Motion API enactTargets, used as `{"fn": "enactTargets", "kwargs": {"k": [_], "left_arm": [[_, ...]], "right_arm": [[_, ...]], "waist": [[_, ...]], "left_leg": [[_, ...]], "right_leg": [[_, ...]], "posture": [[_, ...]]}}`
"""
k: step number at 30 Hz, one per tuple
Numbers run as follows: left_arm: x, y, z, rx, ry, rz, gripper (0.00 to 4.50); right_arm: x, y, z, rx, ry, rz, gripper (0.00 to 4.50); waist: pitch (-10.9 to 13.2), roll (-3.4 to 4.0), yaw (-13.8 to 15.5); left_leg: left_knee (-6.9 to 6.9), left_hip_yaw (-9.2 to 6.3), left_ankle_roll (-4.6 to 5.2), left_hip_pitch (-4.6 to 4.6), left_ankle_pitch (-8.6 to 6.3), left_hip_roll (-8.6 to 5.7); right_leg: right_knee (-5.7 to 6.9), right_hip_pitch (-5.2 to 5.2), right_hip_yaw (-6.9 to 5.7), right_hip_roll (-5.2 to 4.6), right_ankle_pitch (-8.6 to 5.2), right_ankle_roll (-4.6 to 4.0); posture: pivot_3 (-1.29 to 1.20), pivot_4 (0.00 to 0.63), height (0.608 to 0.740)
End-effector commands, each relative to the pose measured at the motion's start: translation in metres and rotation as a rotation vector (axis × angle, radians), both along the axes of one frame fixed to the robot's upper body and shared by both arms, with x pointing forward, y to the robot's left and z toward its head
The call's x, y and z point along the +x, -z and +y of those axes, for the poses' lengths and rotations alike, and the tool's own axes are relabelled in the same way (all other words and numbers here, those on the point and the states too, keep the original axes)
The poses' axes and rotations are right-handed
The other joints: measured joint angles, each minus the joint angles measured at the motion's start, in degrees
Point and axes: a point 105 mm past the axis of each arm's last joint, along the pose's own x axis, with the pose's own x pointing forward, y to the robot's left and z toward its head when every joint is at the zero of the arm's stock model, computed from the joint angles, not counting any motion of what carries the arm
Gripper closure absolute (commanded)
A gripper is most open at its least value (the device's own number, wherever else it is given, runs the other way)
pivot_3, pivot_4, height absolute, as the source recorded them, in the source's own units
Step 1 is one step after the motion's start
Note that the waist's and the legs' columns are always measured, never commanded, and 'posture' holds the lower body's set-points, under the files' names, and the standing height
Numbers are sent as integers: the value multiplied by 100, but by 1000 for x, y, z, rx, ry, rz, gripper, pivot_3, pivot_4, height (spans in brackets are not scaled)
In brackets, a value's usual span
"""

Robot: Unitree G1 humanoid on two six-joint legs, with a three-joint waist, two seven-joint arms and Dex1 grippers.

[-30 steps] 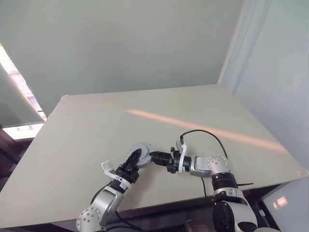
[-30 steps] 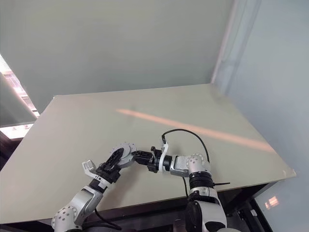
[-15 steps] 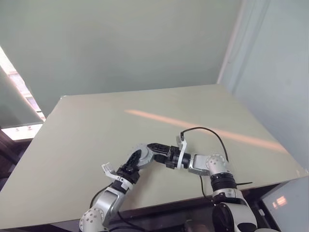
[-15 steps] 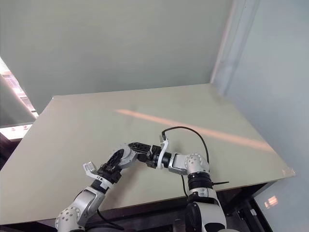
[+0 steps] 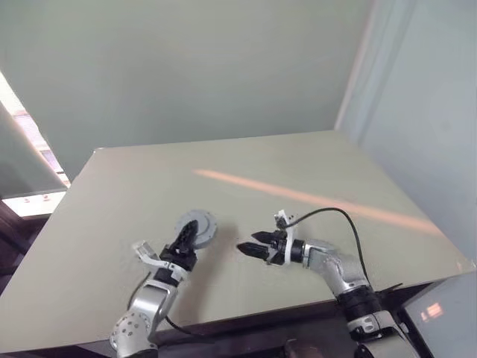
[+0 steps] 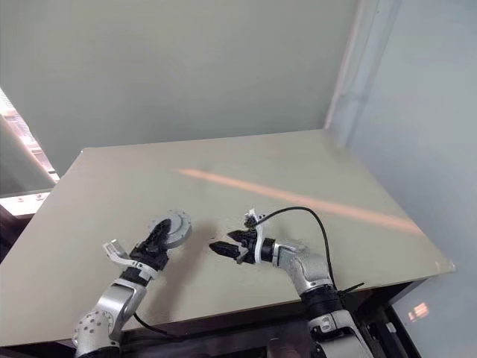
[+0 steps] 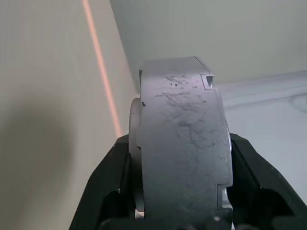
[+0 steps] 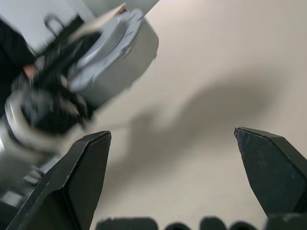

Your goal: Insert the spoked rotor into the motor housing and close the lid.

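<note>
Silvery-grey metal is what your left gripper (image 5: 186,240) is squeezing: the motor housing (image 5: 195,225), pinched by its edge between the two black fingers (image 7: 108,179) and lifted up off the beige table (image 5: 298,164). From the head views, the round face of it looks flat and closed, so the lid seems to be on already, but you cannot see the rotor to be sure.

Your right gripper (image 5: 249,250) is let go, with its fingers (image 8: 79,177) spread wide and nothing between them. It floats just beside the housing, not touching it.

So the job looks nearly done. Next, you would likely need to lower the housing gently, flat onto the table, and then let your left fingers loosen.
</note>
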Motion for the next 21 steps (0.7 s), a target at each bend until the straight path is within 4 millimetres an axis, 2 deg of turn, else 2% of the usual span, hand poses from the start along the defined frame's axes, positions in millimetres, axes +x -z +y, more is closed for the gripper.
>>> {"fn": "enactTargets", "kwargs": {"k": [1,3,6,10,21], "left_arm": [[16,-18,22,196,-109,-44,2471],[23,-7,46,342,-216,35,2471],[27,2,60,503,-249,89,2471],[28,13,62,669,-209,109,2471],[27,23,63,718,-204,119,2471]], "right_arm": [[-3,-20,6,-13,-53,-212,0],[-8,-18,8,-60,-78,-301,0],[-12,-16,11,-89,-99,-378,0],[-15,-17,15,-108,-108,-463,0],[-15,-10,14,-125,-103,-486,0]], "waist": [[0,-2,12],[-1,-5,50],[-1,-8,81],[0,-18,157],[1,-36,278]], "left_leg": [[3,0,0,0,0,0],[6,-1,0,2,0,-2],[5,0,0,9,0,-2],[5,0,-1,8,-1,-4],[15,-2,-1,17,0,-3]], "right_leg": [[0,2,0,0,0,0],[-1,7,0,-1,1,0],[0,10,2,2,2,-2],[-2,11,2,-2,3,-1],[2,25,-2,-4,6,-7]], "posture": [[0,0,740],[0,0,740],[0,0,740],[0,0,740],[0,0,740]]}}
